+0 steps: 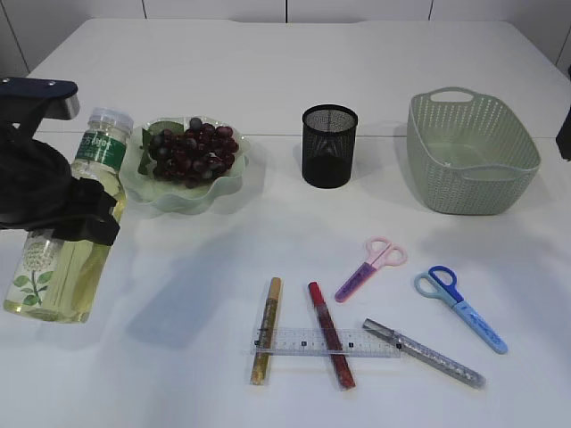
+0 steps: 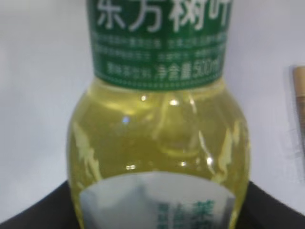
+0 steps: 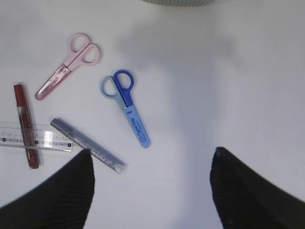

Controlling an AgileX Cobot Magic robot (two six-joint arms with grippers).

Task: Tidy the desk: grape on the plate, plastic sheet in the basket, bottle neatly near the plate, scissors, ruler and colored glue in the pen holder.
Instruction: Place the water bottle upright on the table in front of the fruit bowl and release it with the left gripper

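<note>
Nearest the exterior camera, 3 glue sticks lie on the white table (image 1: 294,89). The gold glue stick (image 1: 265,330) and the red glue stick (image 1: 331,347) run roughly near-to-far. The silver glitter glue stick (image 1: 423,353) slants from near right to far left. A clear ruler (image 1: 326,342) lies crosswise, left to right, on top of the gold and red sticks, its right end near the silver one.

Just beyond, the blue scissors (image 1: 459,308) point their tip to the near right, handles far left. The pink scissors (image 1: 370,267) point their tip near left, handles far right.

At the left, the left gripper (image 1: 67,209) is clamped around the bottle (image 1: 67,227), which tilts slightly, cap up. Whether its base touches the table I cannot tell. It holds yellow liquid; the green label carries white Chinese characters and "500ml", and a lower white label shows a plant drawing.

The right gripper (image 3: 152,186) hangs above bare table with its 2 black fingers (image 3: 57,195) spread wide and nothing between them.

Farther back stand the pale green plate (image 1: 187,192) with a wavy rim, holding the dark grape (image 1: 192,152) bunch, then the black mesh pen holder (image 1: 329,145), upright, and the green woven basket (image 1: 471,152) at right. Behind the table are white panels.
</note>
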